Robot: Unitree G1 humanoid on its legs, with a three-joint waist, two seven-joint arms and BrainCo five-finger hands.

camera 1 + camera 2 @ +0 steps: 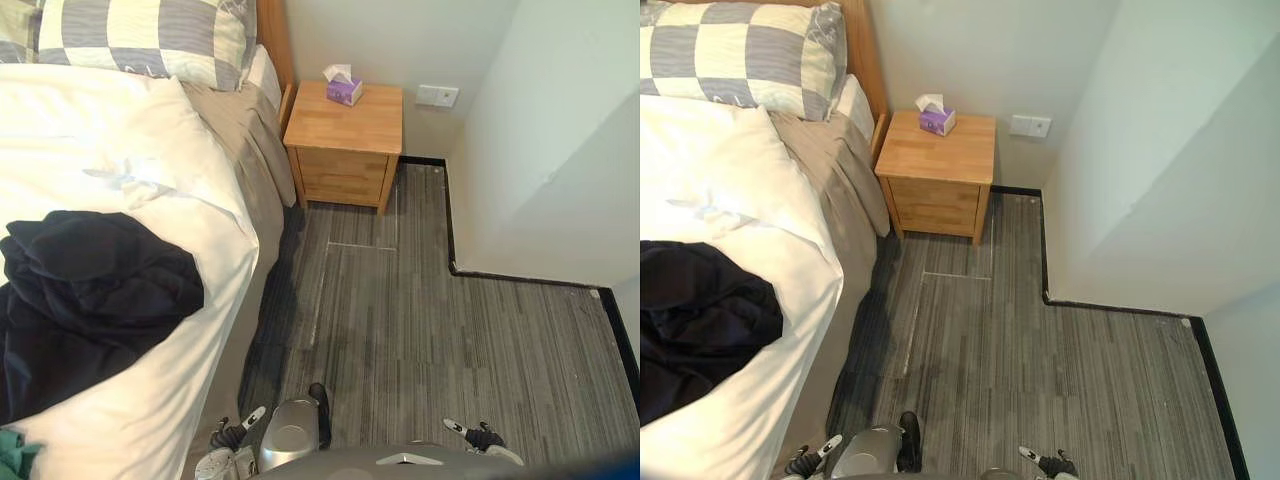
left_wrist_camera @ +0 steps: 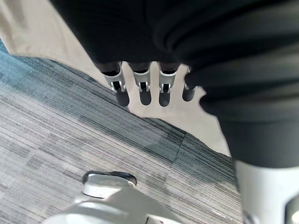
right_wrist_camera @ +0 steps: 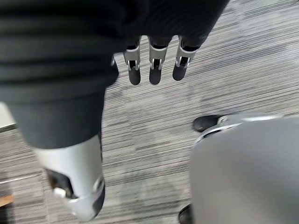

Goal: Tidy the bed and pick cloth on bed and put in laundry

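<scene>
Crumpled dark cloth (image 1: 95, 290) lies on the bed (image 1: 245, 150), its white duvet (image 1: 110, 120) rumpled; left hand (image 2: 145, 88) and right hand (image 3: 155, 70) hang released, empty.

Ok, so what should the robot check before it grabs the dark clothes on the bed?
1. Dark cloth lies on top of the white duvet, nothing over it: ok.
2. Left hand empty, fingers straight: ok.
3. Right hand empty, fingers straight: ok.
4. Hands close to the cloth: not ok, both hang low over the floor beside the bed.
5. Where the laundry goes: cannot tell.
6. Bed tidy: not ok, the duvet is rumpled.
</scene>
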